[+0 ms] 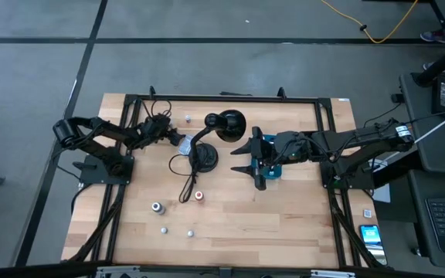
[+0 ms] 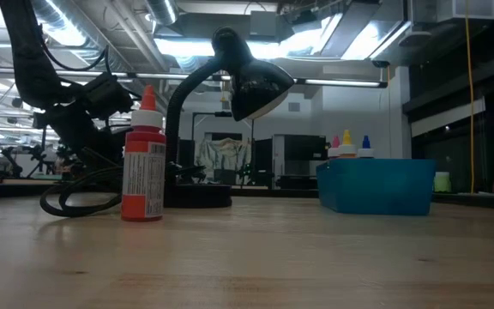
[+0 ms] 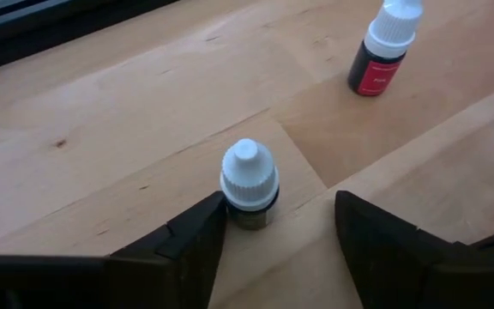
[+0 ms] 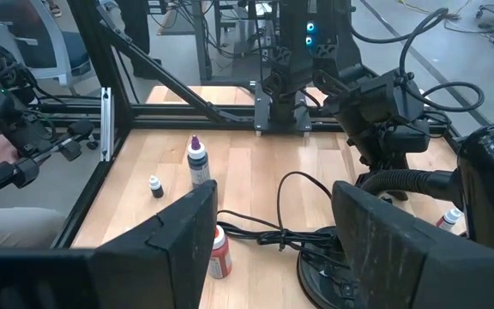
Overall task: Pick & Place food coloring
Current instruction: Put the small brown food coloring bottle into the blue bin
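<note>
Red dropper bottle (image 2: 145,154) seen in the low view, upright on the counter (image 2: 247,257).

Print is seen on its white label, but no word can be read. Between the spread fingers (image 3: 187,249) of the left tool (image 3: 277,227), a small white-capped bottle (image 3: 249,183) stands upright, one finger at its side and the other apart, so it is not pinched. Beyond that tool, a dark bottle with a red label (image 3: 380,51) is seen, its writing illegible. The right tool (image 4: 268,232) is held spread and empty above the teal box (image 2: 376,184), from which pink, yellow and blue tips (image 2: 347,142) stick up. Ahead of it, a purple-capped bottle (image 4: 197,161) and a tiny white-capped one (image 4: 155,185) stand near the lamp (image 1: 219,131). More small bottles (image 1: 174,218) are scattered on the counter, well apart from both tools.
</note>
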